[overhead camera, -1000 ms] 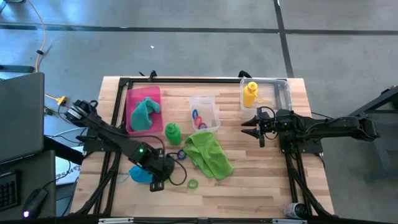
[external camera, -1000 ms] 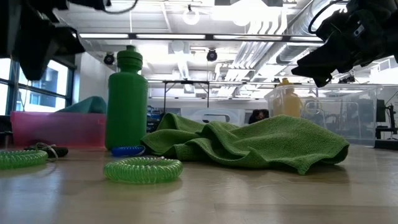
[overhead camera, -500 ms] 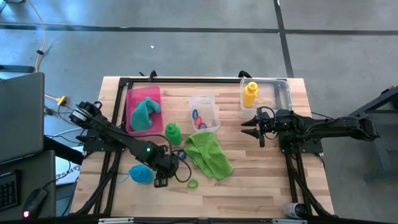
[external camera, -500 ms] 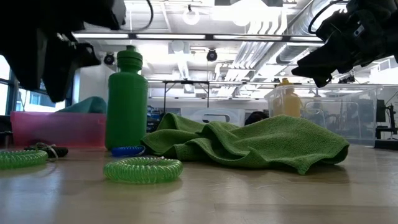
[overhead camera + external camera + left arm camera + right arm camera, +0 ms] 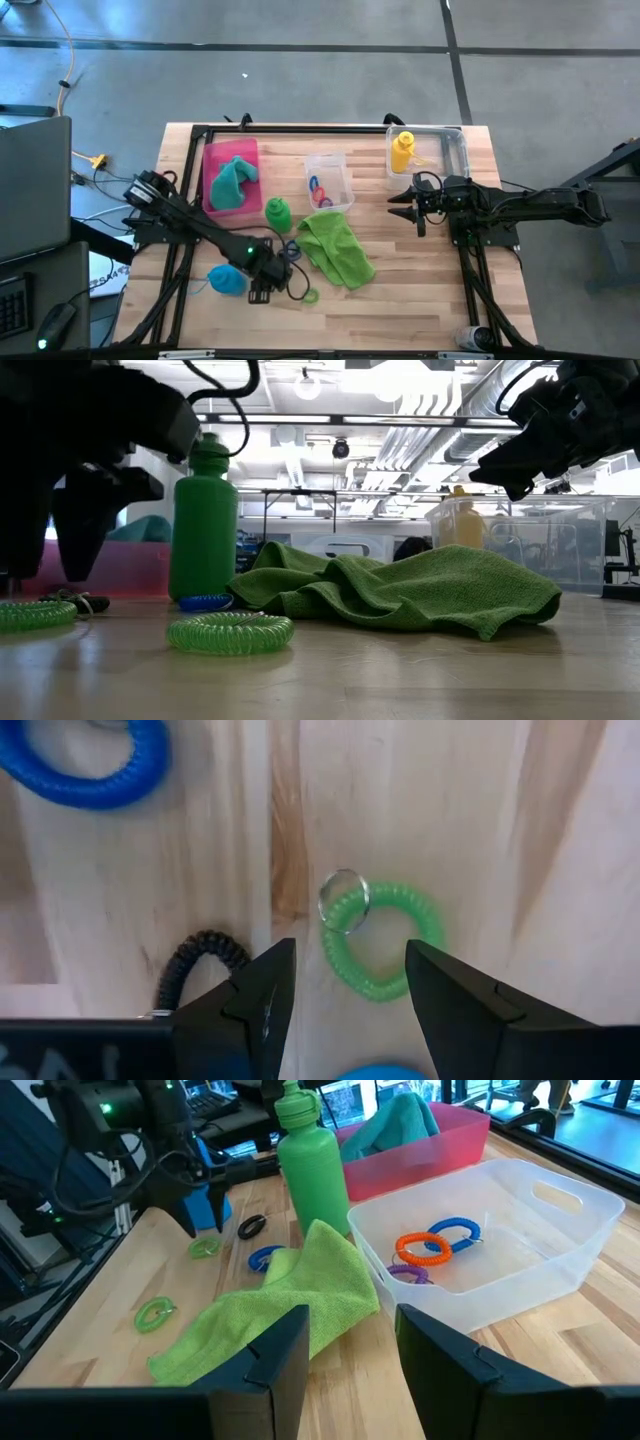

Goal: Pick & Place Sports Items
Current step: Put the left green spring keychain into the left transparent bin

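Front-left of table, at left gripper [image 5: 350,948]: fingers spread, empty, pointing straight down over a green coil ring [image 5: 436,930] lying flat on the wood. Ring roughly between the fingers but off-centre, nearer one finger; small metal split ring [image 5: 344,900] clipped to its far edge.

Step in hand, by judgement: picking up that green ring.
- Centre over the coil before dropping, else one finger lands on top of it.
- Go down till tips nearly touch the wood – ring is low and flat.
- Pinch across one side of the coil, not the metal ring; likely to slip there.
- Mind black ring [image 5: 205,960] just beside, blue ring [image 5: 100,770] farther off – no catching either.
- Close gently; coil is springy, may squirt out.

At right gripper [image 5: 395,208]: jaws parted, nothing in them, waiting above the table near the big clear box [image 5: 452,135].

Count:
- Bottles, 3: yellow [image 5: 402,150] in big clear box, green [image 5: 277,211] upright mid-table, blue [image 5: 226,279] standing by the left arm.
- Towels, 2: teal [image 5: 233,181] in pink tray [image 5: 214,155], lime green [image 5: 335,248] crumpled on table.
- Rings on table, 4: two green (second one [image 5: 308,295]), one blue, one black.
- Rings in small clear box [image 5: 560,1270], 3: orange [image 5: 420,1248], blue [image 5: 455,1232], purple [image 5: 405,1270].
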`<control>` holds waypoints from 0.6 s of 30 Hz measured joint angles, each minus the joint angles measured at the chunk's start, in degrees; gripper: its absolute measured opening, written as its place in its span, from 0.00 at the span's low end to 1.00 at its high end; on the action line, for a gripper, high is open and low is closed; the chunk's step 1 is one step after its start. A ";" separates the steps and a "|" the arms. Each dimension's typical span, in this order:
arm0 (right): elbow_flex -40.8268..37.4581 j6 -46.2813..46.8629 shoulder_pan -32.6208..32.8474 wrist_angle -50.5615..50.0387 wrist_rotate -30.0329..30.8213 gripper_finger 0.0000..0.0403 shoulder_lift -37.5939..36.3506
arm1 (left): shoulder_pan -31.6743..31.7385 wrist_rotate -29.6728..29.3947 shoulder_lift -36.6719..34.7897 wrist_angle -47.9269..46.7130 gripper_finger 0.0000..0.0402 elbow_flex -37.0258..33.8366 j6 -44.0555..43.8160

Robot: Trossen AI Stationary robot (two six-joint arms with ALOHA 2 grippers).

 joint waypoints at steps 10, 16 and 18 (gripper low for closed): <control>0.00 0.00 -0.01 -0.08 -0.01 0.35 0.00 | 0.13 -3.03 0.00 -0.03 0.46 -0.01 0.57; 0.00 -0.01 -0.01 -0.07 0.00 0.35 -0.01 | 0.11 -3.00 1.50 0.55 0.46 0.00 0.57; 0.00 0.00 -0.01 -0.07 -0.01 0.35 -0.01 | -0.01 -2.98 2.51 0.29 0.46 -0.05 0.55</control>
